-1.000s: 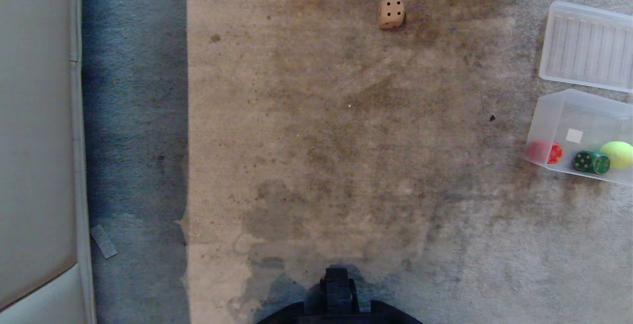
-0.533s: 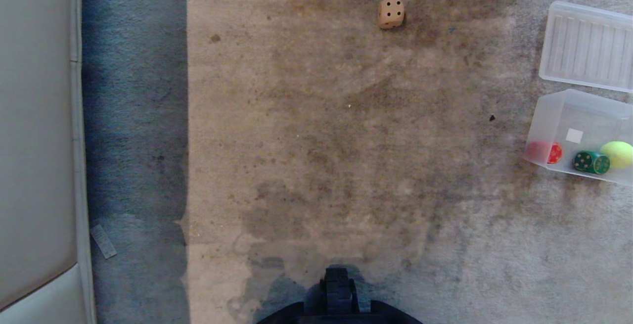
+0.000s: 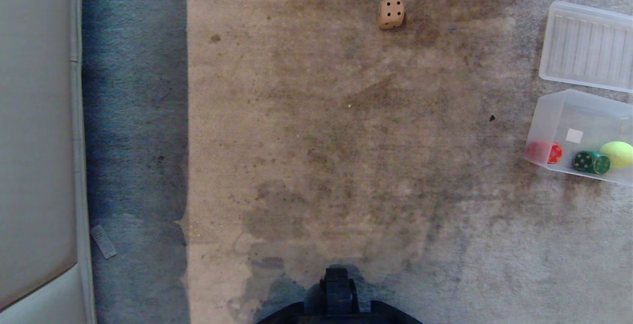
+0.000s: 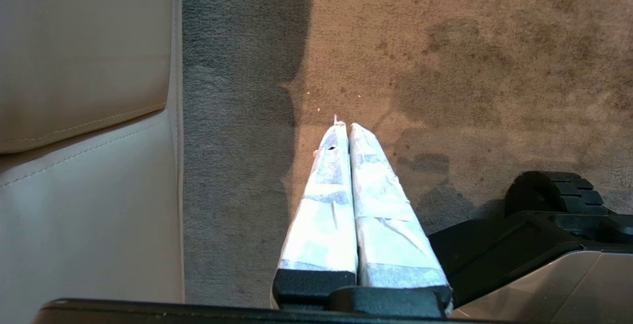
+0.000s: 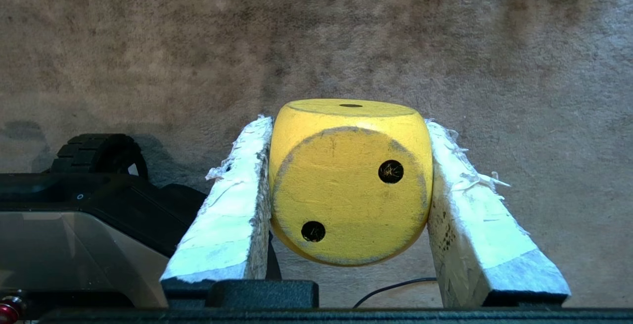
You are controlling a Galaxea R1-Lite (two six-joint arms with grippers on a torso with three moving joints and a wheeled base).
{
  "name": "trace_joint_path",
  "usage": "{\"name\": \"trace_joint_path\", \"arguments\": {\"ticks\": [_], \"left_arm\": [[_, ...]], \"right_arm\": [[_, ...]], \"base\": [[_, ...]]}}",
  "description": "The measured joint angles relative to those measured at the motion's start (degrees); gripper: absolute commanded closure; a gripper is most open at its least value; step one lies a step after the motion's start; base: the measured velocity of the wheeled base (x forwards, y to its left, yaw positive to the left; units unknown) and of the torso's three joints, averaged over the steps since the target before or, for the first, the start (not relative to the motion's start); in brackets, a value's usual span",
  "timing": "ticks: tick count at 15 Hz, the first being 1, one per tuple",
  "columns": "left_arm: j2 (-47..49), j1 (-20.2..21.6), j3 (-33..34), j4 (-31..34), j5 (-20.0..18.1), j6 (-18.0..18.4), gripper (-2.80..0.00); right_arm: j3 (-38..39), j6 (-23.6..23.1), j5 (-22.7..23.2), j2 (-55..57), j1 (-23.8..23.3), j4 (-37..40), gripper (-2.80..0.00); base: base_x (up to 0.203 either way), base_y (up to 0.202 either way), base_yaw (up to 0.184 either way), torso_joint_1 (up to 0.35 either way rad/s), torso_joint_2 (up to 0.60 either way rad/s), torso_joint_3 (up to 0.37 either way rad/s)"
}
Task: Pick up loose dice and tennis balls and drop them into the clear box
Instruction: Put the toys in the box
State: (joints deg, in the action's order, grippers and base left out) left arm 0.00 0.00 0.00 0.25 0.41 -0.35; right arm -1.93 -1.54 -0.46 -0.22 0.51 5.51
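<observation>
Carpet (image 3: 346,141) scene unchanged, right hand (image 5: 348,131) still pinching yellow die (image 5: 348,180), left hand (image 4: 344,127) pressed together.

Left hand (image 4: 348,128): two long tapered fingers (image 4: 324,205) wrapped in white tape, black blocks at their roots. Right hand (image 5: 346,131): same white wrap, frayed w/ loose threads at edges; thin black cable (image 5: 395,287) at bottom centre. Black base (image 3: 339,309) w/ ribbed black wheel (image 3: 339,284), bottom centre of head view; glossy grey panel (image 4: 559,289) beside it in wrist views.
</observation>
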Motion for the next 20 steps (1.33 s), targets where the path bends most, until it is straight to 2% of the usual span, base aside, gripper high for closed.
{"name": "trace_joint_path", "arguments": {"ticks": [8,15,20], "left_arm": [[0.0,0.0,0.0,0.0,0.0,0.0,0.00],[0.0,0.0,0.0,0.0,0.0,0.0,0.00],[0.0,0.0,0.0,0.0,0.0,0.0,0.00]], "right_arm": [[0.0,0.1,0.4,0.0,0.0,0.0,0.00],[0.0,0.2,0.1,0.0,0.0,0.0,0.00],[0.0,0.2,0.1,0.1,0.0,0.0,0.00]], "base": [[-0.001,0.000,-0.007,0.000,0.00,0.000],[-0.001,0.005,-0.140,0.003,0.00,0.001],[0.000,0.002,-0.015,0.000,0.00,0.000]]}}
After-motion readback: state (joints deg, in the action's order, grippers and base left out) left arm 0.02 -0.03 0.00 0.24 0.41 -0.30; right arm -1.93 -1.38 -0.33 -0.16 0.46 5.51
